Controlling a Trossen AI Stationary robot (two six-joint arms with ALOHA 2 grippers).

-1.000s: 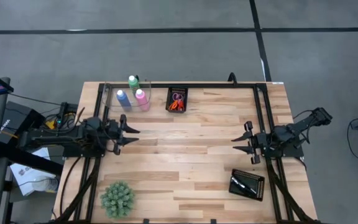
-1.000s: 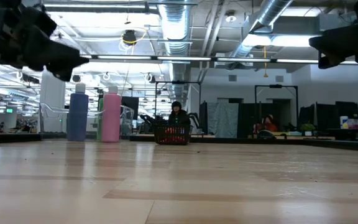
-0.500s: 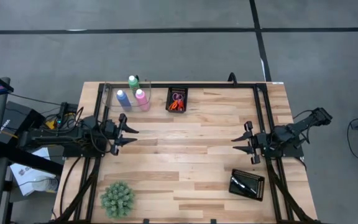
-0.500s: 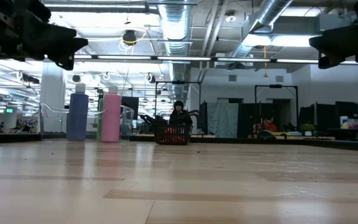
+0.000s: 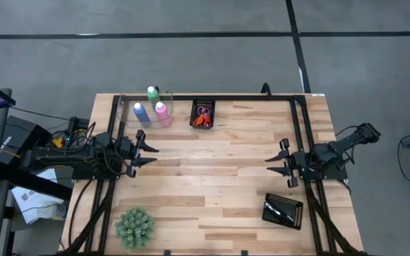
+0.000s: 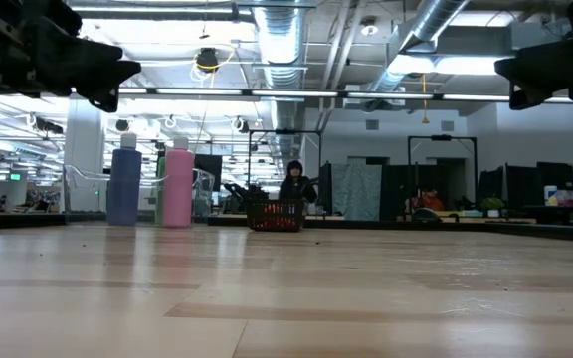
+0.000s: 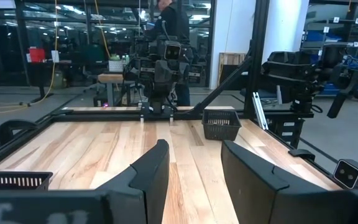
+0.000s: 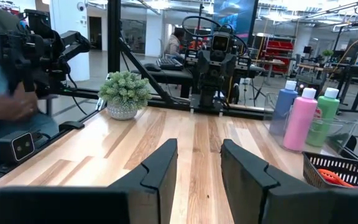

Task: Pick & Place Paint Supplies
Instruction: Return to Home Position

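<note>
Three bottles with white caps, blue (image 5: 139,112), pink (image 5: 161,111) and green (image 5: 152,93), stand upright in a clear container (image 8: 342,134) at the table's far left. Beside it, a black mesh tray (image 5: 203,114) holds small scissors with orange, red and pink handles (image 8: 333,176). My left gripper (image 5: 154,156) hovers at the left side, open, pointing level toward the right. My right gripper (image 5: 270,164) hovers at the right side, open, pointing level toward the left. Both are high above the wood, with nothing between the fingers (image 7: 194,149) (image 8: 199,146).
A spiky green plant (image 5: 134,227) in a pot stands at the near left corner. A second black mesh tray (image 5: 283,210) sits at the near right. A black frame (image 5: 212,97) runs along the table's edges. The bare wood (image 5: 212,178) lies between the arms. People show in the room beyond.
My left gripper has tipped its fingers up from a slight downward slant to level, staying in place. A person far behind the table has shifted.
</note>
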